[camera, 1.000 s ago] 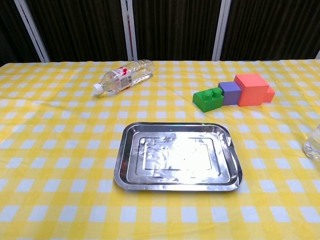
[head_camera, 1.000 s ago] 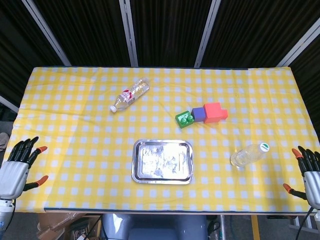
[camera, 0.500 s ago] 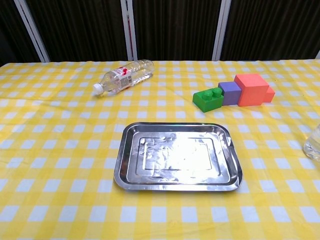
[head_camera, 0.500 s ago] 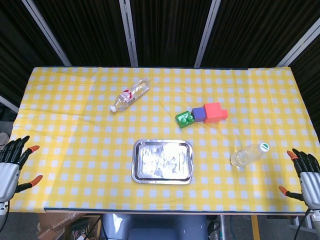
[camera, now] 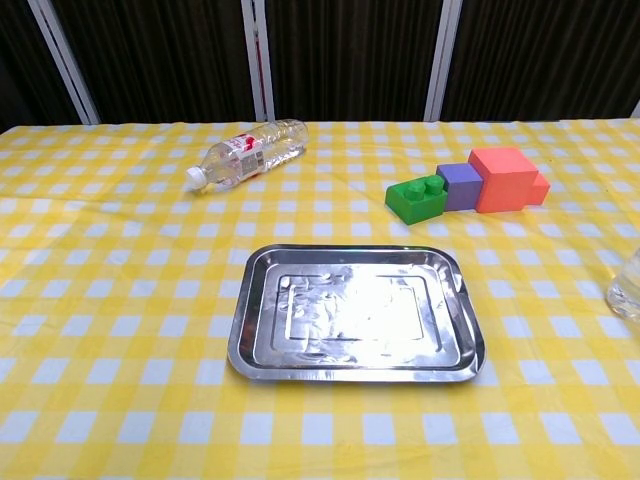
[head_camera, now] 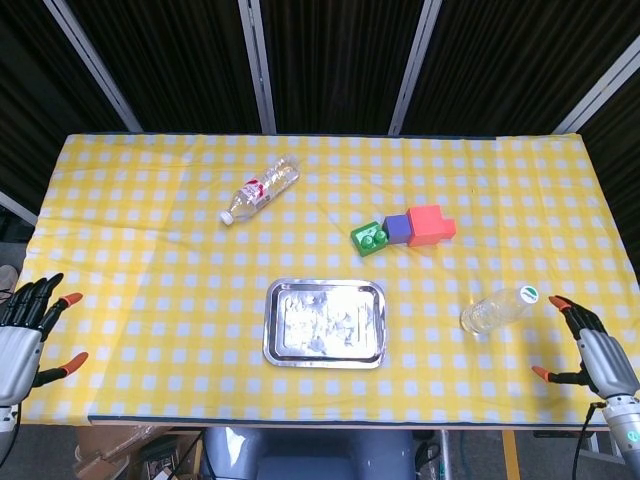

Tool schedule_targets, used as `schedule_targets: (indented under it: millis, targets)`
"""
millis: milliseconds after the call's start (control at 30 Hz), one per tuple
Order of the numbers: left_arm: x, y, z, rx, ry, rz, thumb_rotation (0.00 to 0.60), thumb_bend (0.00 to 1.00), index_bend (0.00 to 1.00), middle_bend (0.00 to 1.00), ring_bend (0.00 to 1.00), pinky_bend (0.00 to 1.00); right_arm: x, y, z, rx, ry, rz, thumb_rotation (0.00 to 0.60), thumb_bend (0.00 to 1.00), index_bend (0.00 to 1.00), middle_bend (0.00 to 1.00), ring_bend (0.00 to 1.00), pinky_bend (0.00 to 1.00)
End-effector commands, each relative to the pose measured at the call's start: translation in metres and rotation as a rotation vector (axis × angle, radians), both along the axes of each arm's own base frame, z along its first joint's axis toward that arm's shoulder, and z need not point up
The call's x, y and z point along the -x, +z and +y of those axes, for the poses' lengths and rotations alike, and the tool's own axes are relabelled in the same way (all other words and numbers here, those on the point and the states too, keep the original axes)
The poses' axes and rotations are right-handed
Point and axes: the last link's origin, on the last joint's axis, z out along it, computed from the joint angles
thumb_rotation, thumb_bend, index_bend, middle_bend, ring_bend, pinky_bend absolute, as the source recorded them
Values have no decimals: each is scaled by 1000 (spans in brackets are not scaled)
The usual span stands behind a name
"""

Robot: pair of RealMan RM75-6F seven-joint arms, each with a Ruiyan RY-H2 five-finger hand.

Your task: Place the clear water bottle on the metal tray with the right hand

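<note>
**Clear bottle stands right of the tray, both hands empty at the worktop's edges**

The clear water bottle (head_camera: 497, 309) stands upright on the yellow checked worktop (head_camera: 150, 230), its green cap pointing up. It sits well to the right of the metal tray (head_camera: 325, 322), apart from it, and nothing rests inside the tray. In the chest view only a sliver of the bottle (camera: 627, 285) shows at the right border, while the tray (camera: 355, 312) fills the middle foreground.

The right hand (head_camera: 596, 352) hovers at the near right corner of the worktop, just beside the bottle but not touching it. Its fingers are spread and it holds nothing (the orange fingertips stand plainly apart). The left hand (head_camera: 22, 332) hangs off the near left edge, likewise with fingers splayed and nothing in its grasp. Neither hand appears in the chest view.

Further back, a second bottle with a red label (head_camera: 260, 188) lies on its side toward the left, white cap pointing to the near left. To the right of it, a green block (head_camera: 369, 238), a purple block (head_camera: 398, 229) and a red block (head_camera: 430, 224) sit touching in a row.
</note>
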Motion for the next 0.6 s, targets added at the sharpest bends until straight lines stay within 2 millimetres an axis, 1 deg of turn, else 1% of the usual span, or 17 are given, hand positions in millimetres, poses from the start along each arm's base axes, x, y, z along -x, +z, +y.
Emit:
schedule_targets:
  millis: [33, 167, 267, 433, 600]
  targets:
    - [0, 0, 0, -1, -2, 2, 600, 186, 203, 0, 0, 0, -3, 1, -17, -7, -16, 5, 600, 146, 86, 82, 0, 0]
    - [0, -1, 0, 0, 5, 5, 600, 186, 203, 0, 0, 0, -3, -6, -29, -29, -48, -57, 600, 146, 85, 82, 0, 0]
    - [0, -1, 0, 0, 3, 7, 600, 186, 203, 0, 0, 0, -7, -13, -36, -59, -66, -133, 600, 146, 85, 82, 0, 0]
    - [0, -3, 0, 3, 3, 13, 600, 186, 205, 0, 0, 0, -13, -22, -44, -108, -62, -198, 600, 145, 86, 84, 0, 0]
    - [-1, -4, 1, 6, 4, 16, 600, 186, 204, 0, 0, 0, -22, -34, -50, -137, -51, -256, 600, 146, 85, 107, 0, 0]
